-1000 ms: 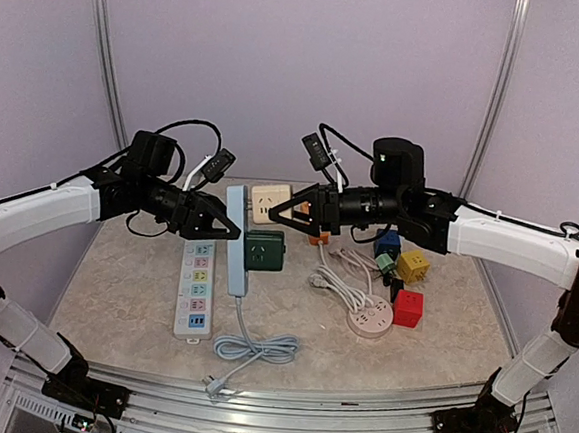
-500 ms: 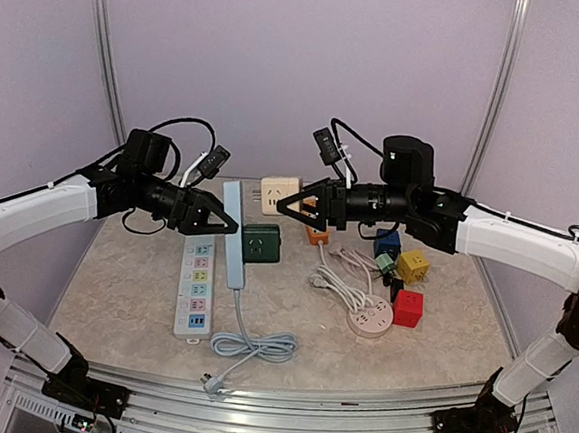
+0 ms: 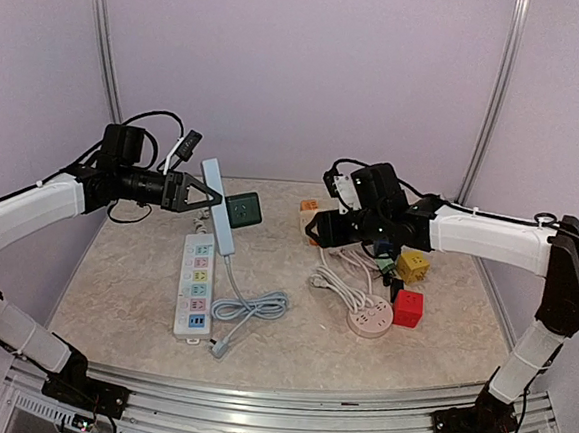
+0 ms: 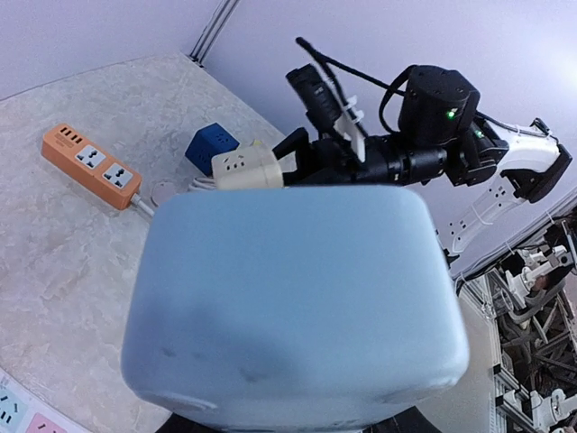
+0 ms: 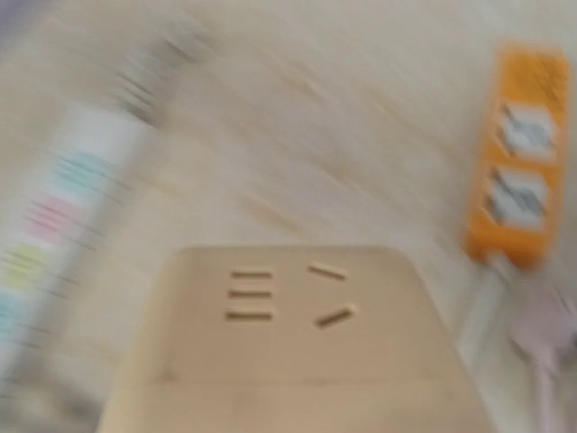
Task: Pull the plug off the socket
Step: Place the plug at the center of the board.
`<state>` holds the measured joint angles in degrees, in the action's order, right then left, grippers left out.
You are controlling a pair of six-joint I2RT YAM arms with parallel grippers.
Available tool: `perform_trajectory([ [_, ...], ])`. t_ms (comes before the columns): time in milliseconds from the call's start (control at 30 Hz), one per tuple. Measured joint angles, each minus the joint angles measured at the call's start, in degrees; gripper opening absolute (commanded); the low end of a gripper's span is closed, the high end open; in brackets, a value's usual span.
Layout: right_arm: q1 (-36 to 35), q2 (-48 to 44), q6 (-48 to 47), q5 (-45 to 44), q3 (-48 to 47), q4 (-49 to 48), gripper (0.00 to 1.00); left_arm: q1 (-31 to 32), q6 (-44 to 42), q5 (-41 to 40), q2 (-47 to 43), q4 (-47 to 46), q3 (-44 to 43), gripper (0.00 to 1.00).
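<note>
Nearest, an aluminium rail (image 3: pixel 285 397) ran along the near edge of the beige marbled tabletop (image 3: pixel 123 294) and carried both arm bases. Just beyond it, left of centre, a pale grey coiled cable (image 3: pixel 252 307) lay beside a white power strip with coloured sockets (image 3: pixel 193 289), which pointed toward the far edge. Toward the right edge sat a round pinkish socket puck (image 3: pixel 369 321) with a white cord, and a red cube socket (image 3: pixel 408 308) stood just beside it. A yellow cube socket (image 3: pixel 413 266) and a blue cube socket (image 3: pixel 388 244) stood a little farther back. A strip of open stone showed between the white power strip and the puck.

Farther back, the left gripper (image 3: pixel 209 195) was clamped on a light blue power strip (image 3: pixel 219 216), held tilted above the surface, its cable hanging down to the coil. A dark green cube adapter (image 3: pixel 241 209) sat plugged into its face. Well apart to the right, the right gripper (image 3: pixel 316 227) was closed around the beige cube plug (image 4: pixel 248 167), which was free of the light blue power strip. It was near an orange power strip (image 4: pixel 90 167) lying toward the far edge.

Pale lilac walls (image 3: pixel 300 77) enclosed the far, left and right sides, with metal posts (image 3: pixel 498 93) rising near the far corners.
</note>
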<state>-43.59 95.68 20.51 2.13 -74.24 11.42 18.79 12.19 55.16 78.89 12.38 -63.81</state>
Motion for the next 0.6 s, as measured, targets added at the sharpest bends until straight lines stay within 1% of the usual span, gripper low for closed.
perform_trajectory([
  [200, 1.4, 8.6, -0.7, -8.9, 0.0, 4.7, 0.00, 0.0, 0.9, -1.0, 0.0, 0.0, 0.0, 0.00],
  [333, 2.8, 11.7, -1.1, -12.4, 0.0, 5.1, 0.00, 0.0, 0.9, -1.5, 0.0, 0.1, 0.0, 0.00],
  [367, 3.1, 12.3, -1.2, -12.9, -0.1, 5.1, 0.02, 0.0, 0.9, -1.5, 0.0, 0.1, 0.0, 0.00],
  [400, 3.4, 12.9, -1.2, -13.1, -0.1, 5.0, 0.07, 0.0, 1.0, -1.6, 0.0, 0.1, 0.0, 0.00],
  [600, 3.7, 14.9, -1.2, -13.4, -0.5, 4.5, 0.45, 0.3, 0.9, -1.6, 0.0, 0.1, 0.0, 0.00],
])
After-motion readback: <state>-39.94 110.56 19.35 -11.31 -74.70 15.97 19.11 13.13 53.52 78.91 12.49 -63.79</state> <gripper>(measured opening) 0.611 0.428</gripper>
